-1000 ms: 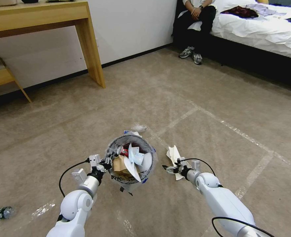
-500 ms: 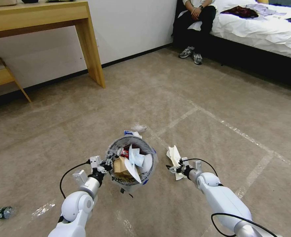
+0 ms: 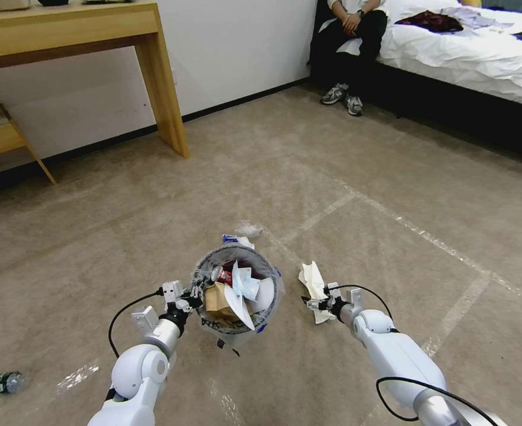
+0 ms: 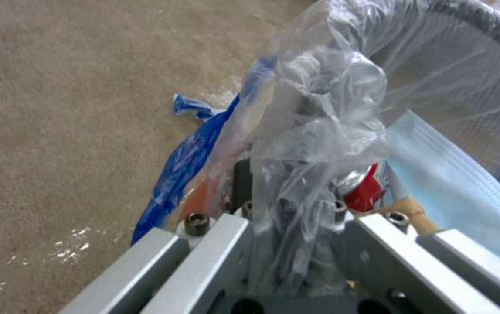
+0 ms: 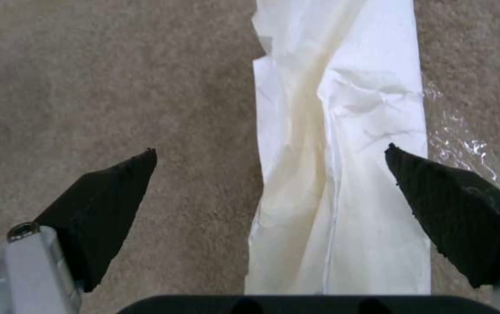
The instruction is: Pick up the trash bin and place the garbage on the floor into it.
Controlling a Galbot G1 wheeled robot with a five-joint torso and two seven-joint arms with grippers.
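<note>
The trash bin (image 3: 243, 248), grey-rimmed with a clear bag lining, hangs just above the floor (image 3: 343, 177) in front of me. My left gripper (image 3: 193, 294) is shut on its left rim and liner, and the left wrist view shows the bunched plastic between the fingers of the left gripper (image 4: 296, 205). Inside lie a brown paper bag (image 3: 216, 299), a red can (image 3: 222, 273) and a blue mask (image 3: 246, 284). My right gripper (image 3: 309, 305) stands open low over a crumpled white paper (image 3: 314, 281). The right wrist view has this paper (image 5: 343, 131) lying between the spread fingers of the right gripper (image 5: 270, 148).
A clear wrapper (image 3: 250, 229) and a white-blue scrap (image 3: 237, 239) lie just beyond the bin. A small bottle (image 3: 3, 381) rests at the far left. A wooden desk (image 3: 154, 89) and stool (image 3: 0, 136) stand at the back left, a bed (image 3: 479, 59) at the back right.
My right gripper has shifted slightly to the right, closer over the white paper, still open. The left gripper and the bin have drifted a little nearer to me.
</note>
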